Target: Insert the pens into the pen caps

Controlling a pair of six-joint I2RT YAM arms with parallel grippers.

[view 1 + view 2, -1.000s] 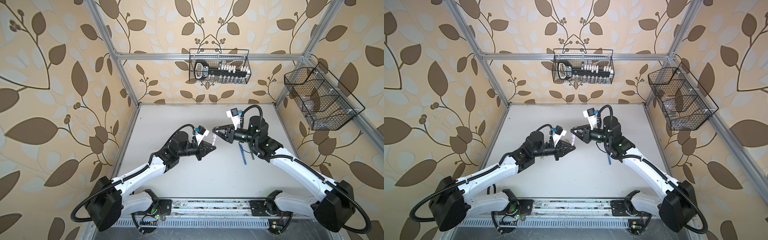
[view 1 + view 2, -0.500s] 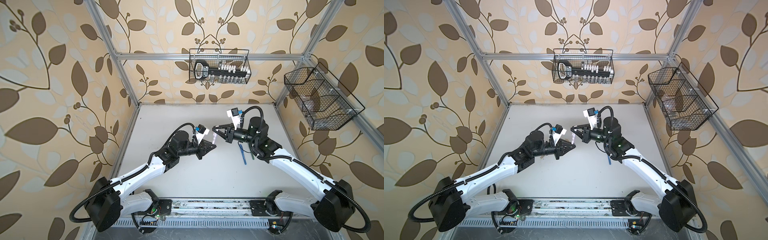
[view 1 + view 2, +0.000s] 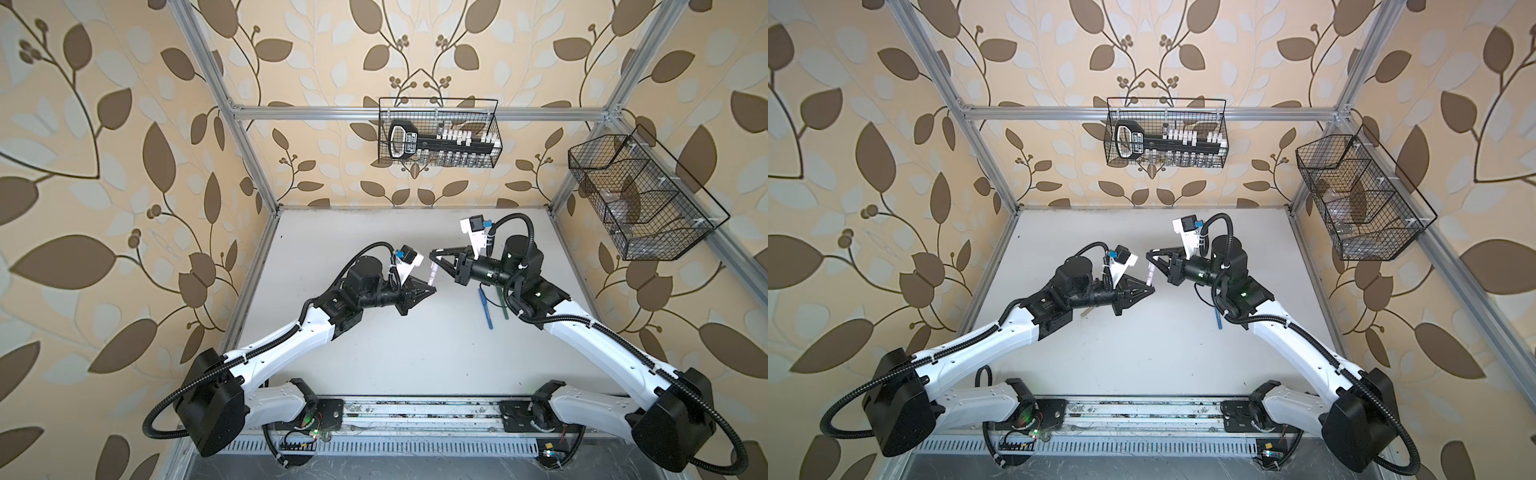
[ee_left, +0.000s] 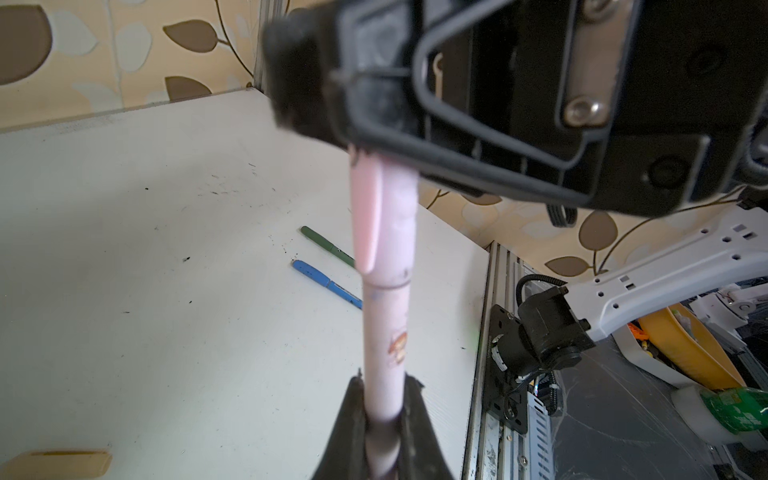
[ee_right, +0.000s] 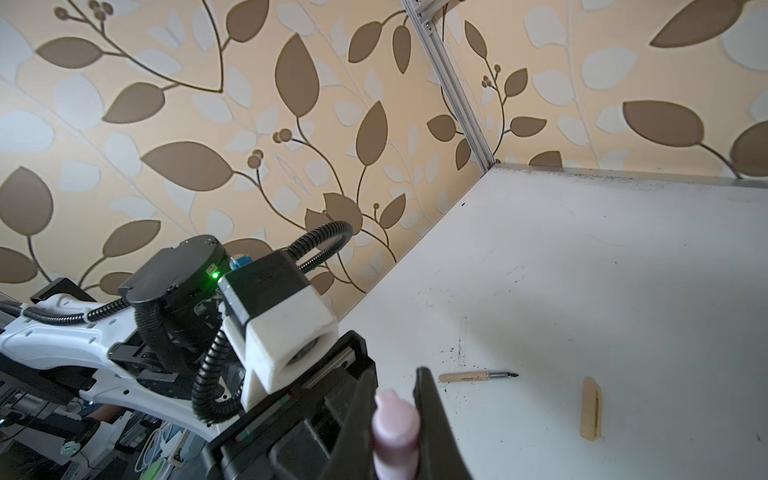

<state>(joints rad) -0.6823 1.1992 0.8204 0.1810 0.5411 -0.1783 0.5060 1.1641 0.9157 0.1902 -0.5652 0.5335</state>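
Left wrist view: the pink pen (image 4: 384, 332) stands up between my two pincers. Its pink cap (image 4: 390, 220) is on the far end, with only a thin seam where the two meet.
Where it is: held in the air above the middle of the desk (image 5: 623, 270), touching nothing but the pincers.
Step in hand: I judge this to be the last push of the cap onto the pen.
Doing it well: I'd keep both pincers on one line and press straight along the barrel, since a sideways lean could spring the joint. I'd release one side only once the seam looks closed.
Left pincer (image 4: 384, 380): narrow, clamped on the bare end of the barrel.
Right pincer (image 5: 395, 374): narrow, pinching the cap by its sides, with the rounded tip poking out.
Done, I think: the blue pen (image 4: 326, 284) and green pen (image 4: 328, 247) lie side by side on the desk's right half, both seemingly capped.
Left to do: the tan pen (image 5: 478, 377), its tip bare, and the tan cap (image 5: 591, 413) lie apart from each other on the desk's left half.
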